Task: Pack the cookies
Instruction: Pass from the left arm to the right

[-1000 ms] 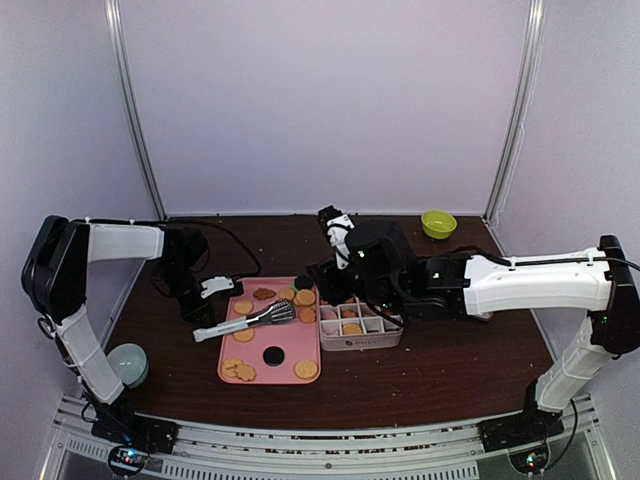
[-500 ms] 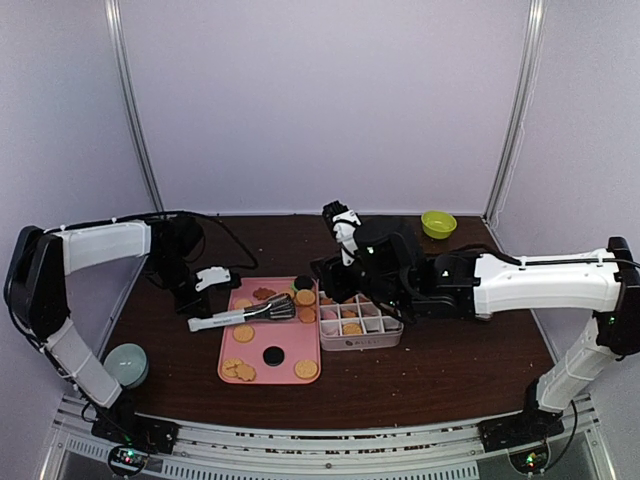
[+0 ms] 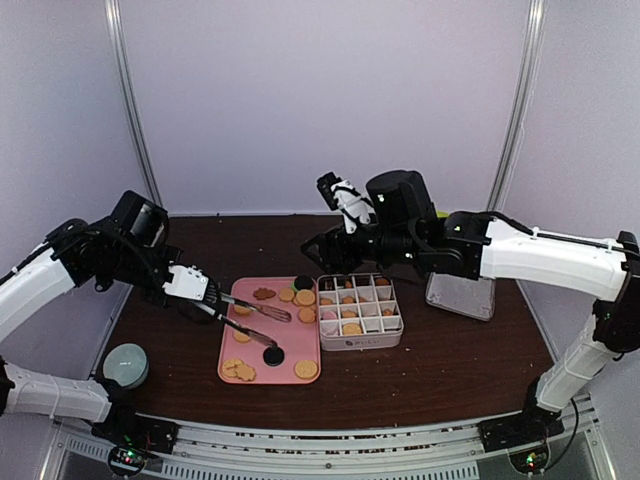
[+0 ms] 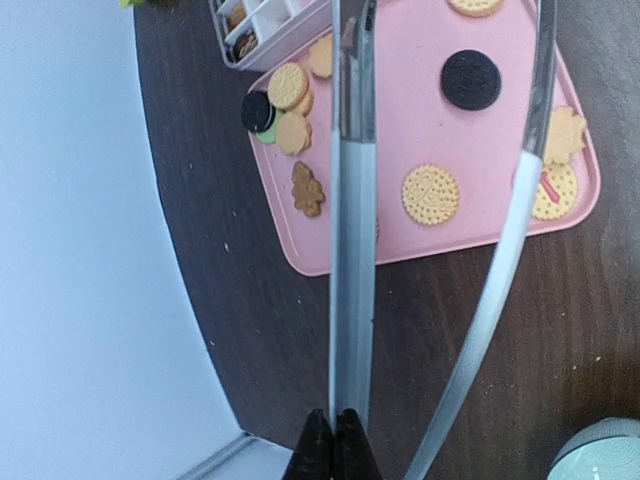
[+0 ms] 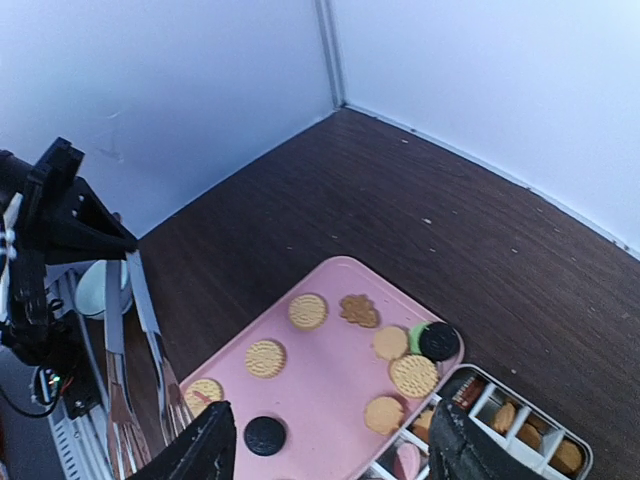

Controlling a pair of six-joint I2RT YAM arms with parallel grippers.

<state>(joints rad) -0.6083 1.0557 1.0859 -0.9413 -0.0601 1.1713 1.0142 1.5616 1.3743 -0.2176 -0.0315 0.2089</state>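
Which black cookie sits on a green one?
The black cookie in the tray's far corner by the box; the other black cookie lies alone.

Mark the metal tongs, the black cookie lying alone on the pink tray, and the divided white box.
metal tongs (image 4: pixel 352 250), left wrist view, on the straight arm.
black cookie (image 3: pixel 273 355), top view, its centre.
divided box (image 3: pixel 362 343), top view, near wall.

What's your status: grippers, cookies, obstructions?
Left gripper shut on tongs, tips over pink tray. Right gripper open, empty. Cookies on tray, some in box. Nothing blocking box.
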